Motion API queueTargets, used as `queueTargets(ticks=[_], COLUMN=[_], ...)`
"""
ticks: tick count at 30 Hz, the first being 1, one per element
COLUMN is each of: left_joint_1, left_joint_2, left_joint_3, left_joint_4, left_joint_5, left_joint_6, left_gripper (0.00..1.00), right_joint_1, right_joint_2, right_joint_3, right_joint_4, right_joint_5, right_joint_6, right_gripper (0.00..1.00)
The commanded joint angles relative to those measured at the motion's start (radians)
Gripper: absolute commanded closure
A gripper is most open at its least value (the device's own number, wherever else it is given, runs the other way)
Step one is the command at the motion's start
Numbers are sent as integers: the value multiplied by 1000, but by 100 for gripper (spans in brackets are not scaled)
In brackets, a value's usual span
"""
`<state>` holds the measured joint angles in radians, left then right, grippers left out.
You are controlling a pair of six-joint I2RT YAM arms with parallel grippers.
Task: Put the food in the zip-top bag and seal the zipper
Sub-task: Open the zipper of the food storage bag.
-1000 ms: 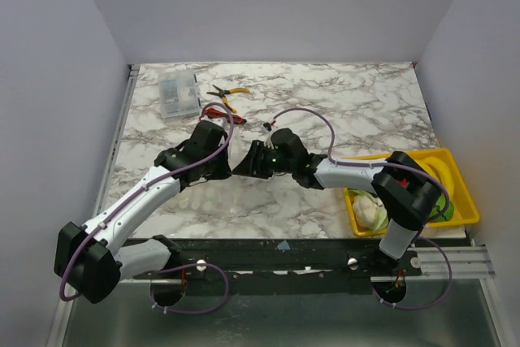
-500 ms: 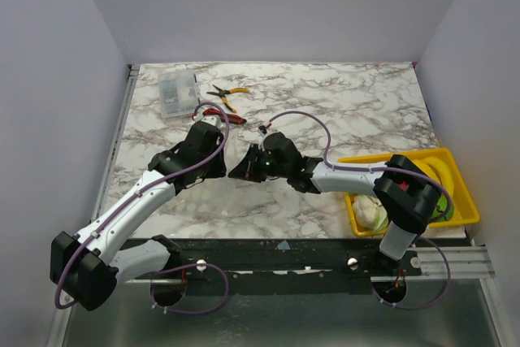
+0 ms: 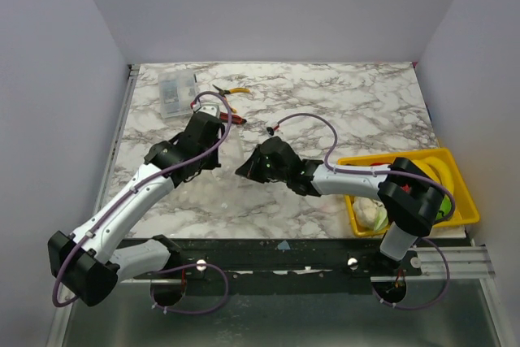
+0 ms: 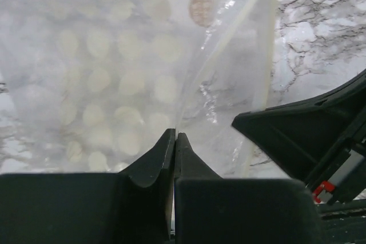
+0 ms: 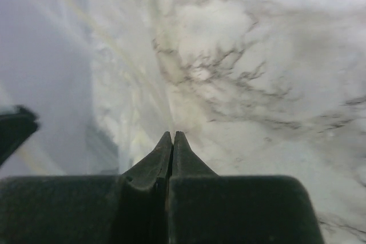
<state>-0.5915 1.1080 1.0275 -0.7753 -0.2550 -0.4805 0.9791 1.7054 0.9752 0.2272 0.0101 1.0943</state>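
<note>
Where the two arms meet over the middle of the worktop [image 3: 341, 111], the bag [image 4: 114, 72] is held up off the marble between them, dotted face up. The left claw [image 4: 174, 140] has its jaws pressed together towards the bag's right side. A crease in the film runs straight into its tips, so it appears to pinch the plastic. The zipper [image 4: 264, 84] shows as a pale strip down the bag's right edge, and the other arm's dark tip sits just beside that strip. The right claw [image 5: 172, 136] is also closed to a slit, its tips at the bag's edge. That view is too blurred to tell whether any film is caught between them.

The food [image 3: 367, 213] is in a yellow bin [image 3: 406, 157] at the near right corner, well apart from the bag. The pale leafy piece lies at the bin's near left, with a green piece towards its right side. The bin's right side reaches the worktop's right edge.

A clear box [image 3: 179, 93] stands near the far left corner, close to the left edge, with yellow-handled pliers [image 3: 230, 93] just to its right. A red-handled tool [image 3: 231, 119] lies just beside the left arm's wrist. Open marble stretches from the right arm to the far and right edges. A smaller strip runs along the near edge between the two arms. Walls close in the left, far and right sides.
</note>
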Motion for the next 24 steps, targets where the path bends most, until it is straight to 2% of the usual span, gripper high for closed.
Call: queueTargets(ticks=[1, 3, 7, 14, 18, 24], left_joint_1=[-4, -2, 0, -1, 0, 0], left_joint_2=[-6, -14, -3, 44, 90, 137], left_joint_3=[96, 123, 172, 177, 201, 187], left_joint_4=[-146, -174, -215, -149, -116, -34], left_joint_5=[-132, -138, -102, -8, 1, -49], left_joint_6=[78, 120, 192, 255, 264, 285], left_gripper=[100, 100, 100, 100, 100, 100], right_joint_1=[6, 6, 6, 6, 6, 6], right_joint_2=[-9, -3, -8, -25, -56, -109], right_joint_3=[25, 37, 54, 82, 76, 104], right_joint_4=[-145, -175, -175, -179, -182, -272], right_joint_5=[254, 288, 257, 213, 213, 274], right_joint_6=[-77, -125, -222, -324, -365, -429], right_gripper=[100, 100, 100, 98, 79, 61])
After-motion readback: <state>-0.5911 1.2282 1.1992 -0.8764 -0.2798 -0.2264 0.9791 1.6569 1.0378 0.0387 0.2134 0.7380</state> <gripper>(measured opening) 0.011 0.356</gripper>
